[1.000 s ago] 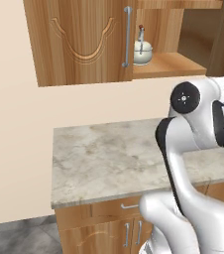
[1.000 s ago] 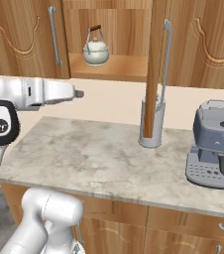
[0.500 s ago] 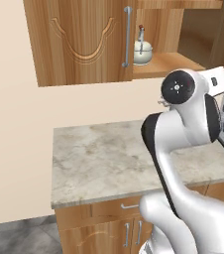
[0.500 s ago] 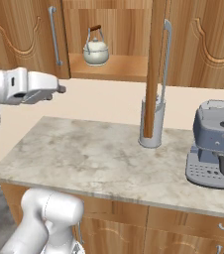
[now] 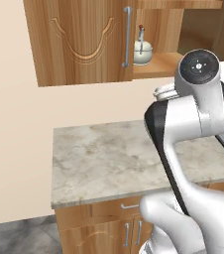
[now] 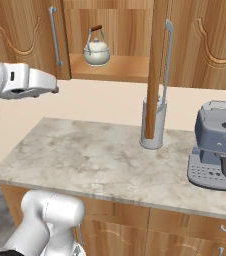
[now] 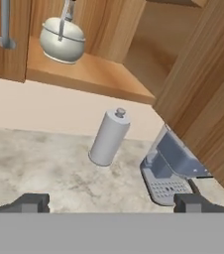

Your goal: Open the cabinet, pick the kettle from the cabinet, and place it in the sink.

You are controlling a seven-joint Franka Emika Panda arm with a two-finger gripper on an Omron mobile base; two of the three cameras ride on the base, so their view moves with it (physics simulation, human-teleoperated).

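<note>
Kettle [image 6: 96, 52] sits on the open cabinet [image 5: 86, 42] shelf, near its left edge beside the closed door. Pincer [image 7: 111, 203] gapes wide, empty, well apart. Reaching in, it could clip the swung-out right door [image 6: 157, 65] or topple the grey canister [image 7: 109, 137].

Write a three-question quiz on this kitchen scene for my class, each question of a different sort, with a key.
1. True or false: the kettle sits on the shelf of the cabinet, whose right door stands open.
2. Which appliance stands at the right end of the counter? A) toaster B) coffee machine C) blender
3. Fill in: the claw is ____, holding nothing.

Key
1. True.
2. B. It stands to the right of the grey canister.
3. Open: its fingertips stand wide apart over the counter in the hand view.
</note>
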